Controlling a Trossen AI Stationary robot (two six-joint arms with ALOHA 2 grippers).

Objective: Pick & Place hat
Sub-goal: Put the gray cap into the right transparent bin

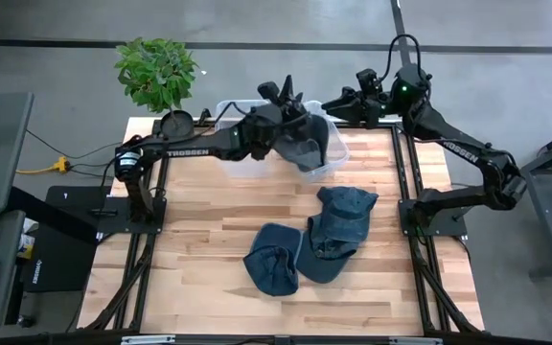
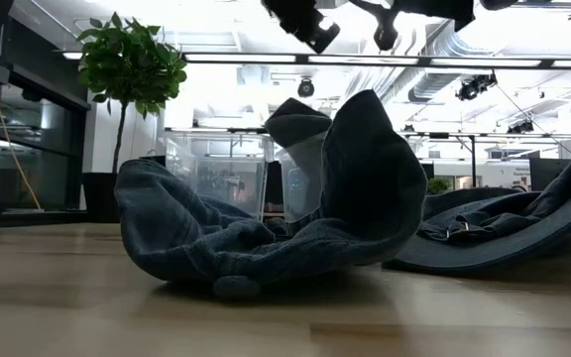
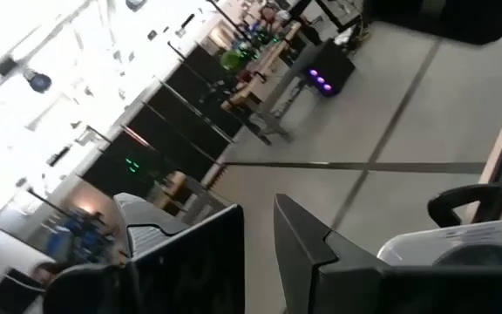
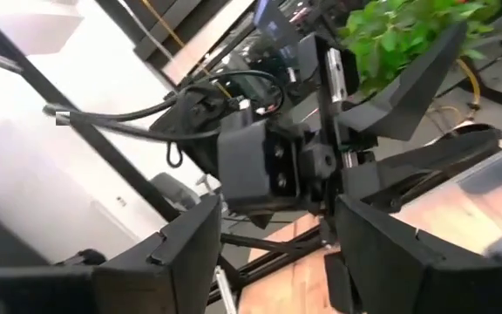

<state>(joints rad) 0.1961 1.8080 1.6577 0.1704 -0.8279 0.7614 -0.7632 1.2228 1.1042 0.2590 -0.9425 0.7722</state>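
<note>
A wooden tabletop (image 1: 209, 249) is seen from above, with a clear plastic bin (image 1: 333, 146) at its far edge and a potted plant (image 1: 157, 72) beyond the far left corner. The left gripper (image 1: 286, 94) is raised over the bin with its fingers shut on nothing; a dark grey hat (image 1: 303, 142) lies in the bin below the fingers, partly over the bin's rim. The right gripper (image 1: 336, 103) is held just beside the left fingers, at the bin's far right corner, with its fingers released and nothing seen between them; in the right wrist view the left gripper (image 4: 342, 131) fills the gap between the right fingers (image 4: 390, 253).

Well apart from both grippers, two blue denim hats (image 1: 338, 233) lie crumpled and touching at mid-tabletop, one (image 1: 274, 259) nearer the front edge.

The grey hat is already in the bin. With both grippers so close together, a collision could be caused by any careless sideways move.
</note>
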